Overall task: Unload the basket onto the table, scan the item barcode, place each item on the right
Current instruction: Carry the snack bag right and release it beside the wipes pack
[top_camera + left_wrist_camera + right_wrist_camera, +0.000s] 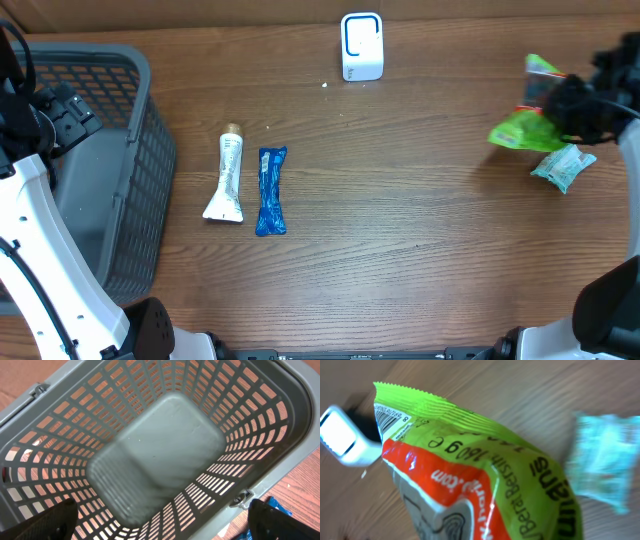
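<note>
One risk: floppy green snack bag (518,131) pinched in right gripper (572,108) twists, barcode (388,418) missing scanner (361,46) off to its left; left gripper (160,527) spread over basket (150,170).

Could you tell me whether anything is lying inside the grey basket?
No, the basket shows only its bare grey floor in the left wrist view.

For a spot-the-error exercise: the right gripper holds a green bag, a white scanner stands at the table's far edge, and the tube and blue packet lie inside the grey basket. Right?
One error: the tube and blue packet lie on the table beside the grey basket, not inside it; the overhead view shows this. The right gripper, green bag and white scanner are as stated.
</note>
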### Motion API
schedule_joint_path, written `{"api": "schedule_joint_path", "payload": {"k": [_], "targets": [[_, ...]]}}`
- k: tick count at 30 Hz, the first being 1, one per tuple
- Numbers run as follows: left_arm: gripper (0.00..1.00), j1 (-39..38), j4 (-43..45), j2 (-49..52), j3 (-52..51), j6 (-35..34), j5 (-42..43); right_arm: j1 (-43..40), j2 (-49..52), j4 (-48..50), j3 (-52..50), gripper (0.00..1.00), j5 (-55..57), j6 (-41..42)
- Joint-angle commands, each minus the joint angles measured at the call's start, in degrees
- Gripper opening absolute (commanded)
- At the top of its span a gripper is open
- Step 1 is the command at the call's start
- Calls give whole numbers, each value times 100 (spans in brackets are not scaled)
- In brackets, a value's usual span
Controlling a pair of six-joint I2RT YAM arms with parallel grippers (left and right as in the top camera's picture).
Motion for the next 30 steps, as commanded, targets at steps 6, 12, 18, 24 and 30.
{"api": "schedule_joint_path", "payload": {"k": [6, 12, 18, 24, 30], "targets": [[100, 15, -7, 20, 0, 24, -76, -503, 452, 883, -728, 4, 146, 245], [100, 15, -7, 20, 0, 24, -76, -505, 772, 1215, -872, 10, 898, 251], [100, 15, -7, 20, 0, 24, -76, -505, 887, 1255, -916, 39, 898, 308], [99, 15, -7, 20, 0, 24, -76, -505, 879, 1213, -841, 84, 688, 306], [100, 15, -7, 20, 0, 24, -76, -413, 741, 212, -7, 91, 232, -125]]}}
